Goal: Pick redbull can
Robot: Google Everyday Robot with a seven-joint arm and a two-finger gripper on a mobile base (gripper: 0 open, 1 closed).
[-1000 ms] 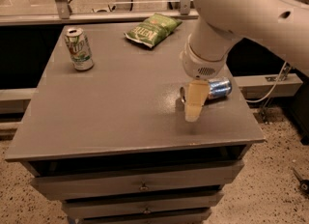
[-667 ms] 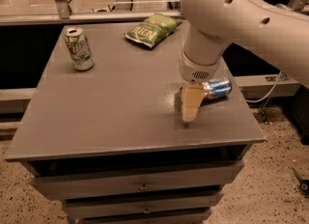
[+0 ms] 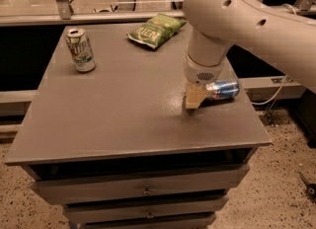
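Note:
The redbull can (image 3: 224,90) is a slim silver-and-blue can lying on its side near the right edge of the grey table (image 3: 123,109). My gripper (image 3: 193,99) hangs from the big white arm and sits low over the table, right at the can's left end. Its tan fingers (image 3: 192,97) cover that end of the can. Whether they touch the can is not visible.
A white-and-green soda can (image 3: 80,50) stands upright at the table's back left. A green chip bag (image 3: 155,29) lies at the back middle. The table's right edge is just beyond the redbull can. Drawers sit below the front edge.
The arm has swung and the gripper has dropped lower and closer to the left end of the redbull can. The can has not moved.

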